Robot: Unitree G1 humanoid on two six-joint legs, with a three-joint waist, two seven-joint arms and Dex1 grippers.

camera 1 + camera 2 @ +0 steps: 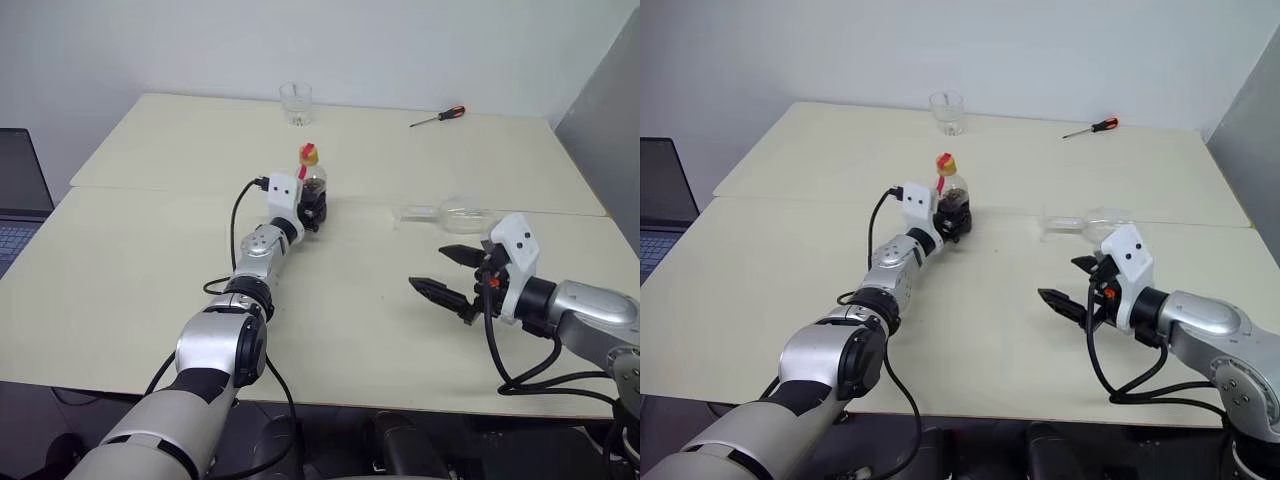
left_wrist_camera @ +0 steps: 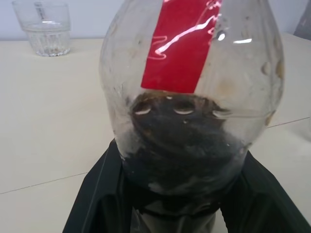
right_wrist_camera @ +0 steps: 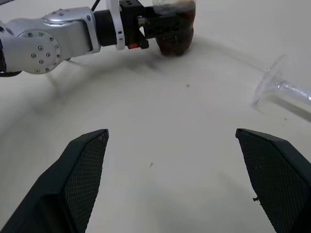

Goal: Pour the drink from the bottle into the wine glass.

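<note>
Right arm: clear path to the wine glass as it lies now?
Probably yes. The wine glass lies on its side on bare table just beyond the open right gripper, nothing between them. It would need righting.

Two cream tables [image 1: 150, 300] abut before a plain white wall [image 1: 300, 40].
</note>
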